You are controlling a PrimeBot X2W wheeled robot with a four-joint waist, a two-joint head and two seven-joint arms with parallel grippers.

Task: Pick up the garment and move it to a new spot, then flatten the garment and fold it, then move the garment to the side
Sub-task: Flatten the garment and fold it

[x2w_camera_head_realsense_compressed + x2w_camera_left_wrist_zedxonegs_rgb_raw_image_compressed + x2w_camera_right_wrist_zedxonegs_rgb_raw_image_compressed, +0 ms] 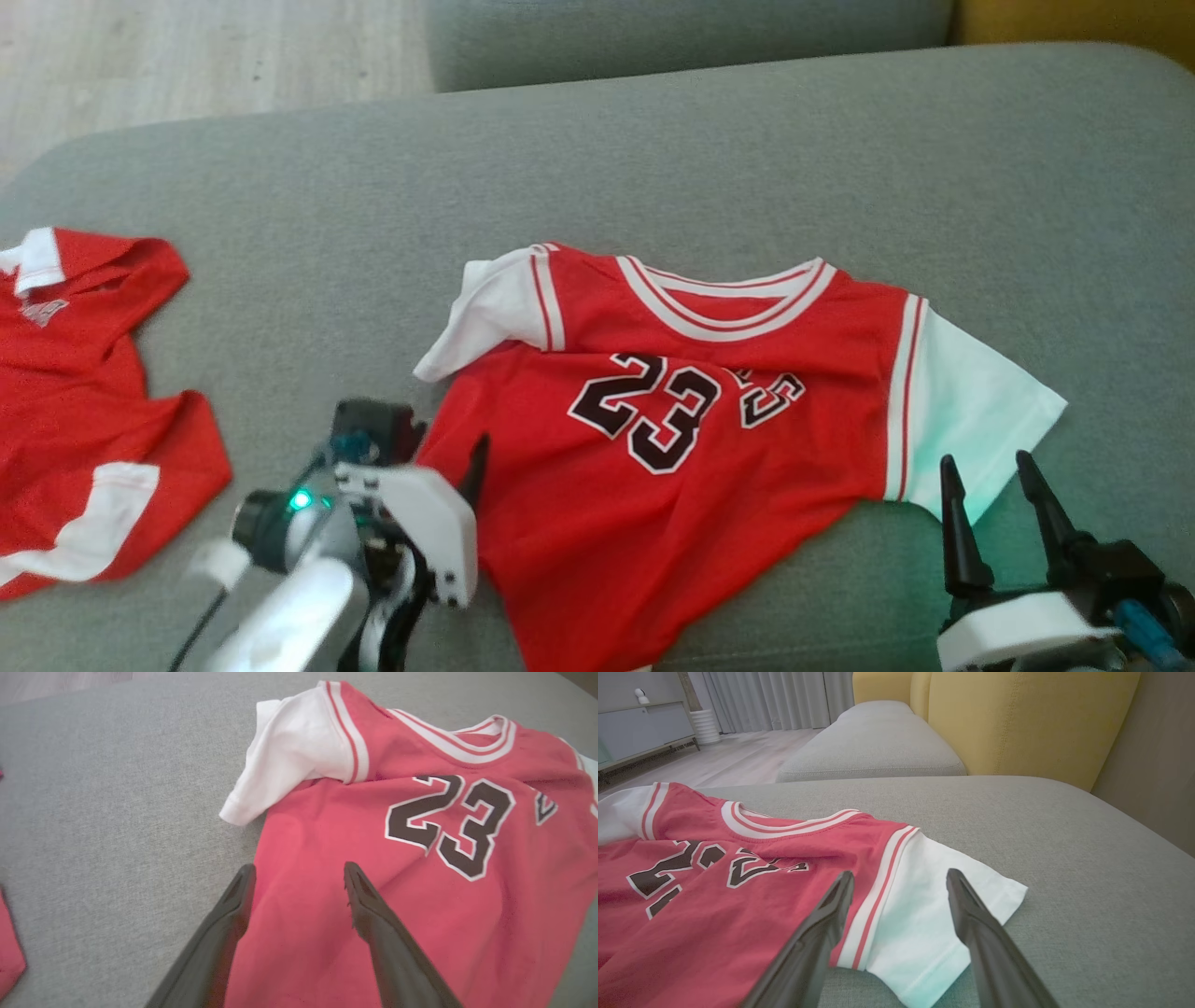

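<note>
The garment (pixel 747 467) is a red jersey with white sleeves and a dark "23", lying face up and a little rumpled on the grey sofa cushion (pixel 653 159). Its left sleeve (pixel 294 751) is bunched inward. Its right sleeve (pixel 934 914) lies flat. My left gripper (pixel 453 459) is open at the jersey's left edge. In the left wrist view the garment (pixel 420 905) lies under the left gripper (pixel 299 867), one finger over the grey cushion and the other over red cloth. My right gripper (pixel 986 457) is open just in front of the right sleeve; the right wrist view shows it (pixel 900 873) above the garment (pixel 714 905).
A second red and white garment (pixel 84 392) lies crumpled at the cushion's left end. Behind are another grey cushion (pixel 873 746), a yellow backrest (pixel 1027 718) and pale wood floor (pixel 187 56). Bare grey cushion surrounds the jersey on the far side and right.
</note>
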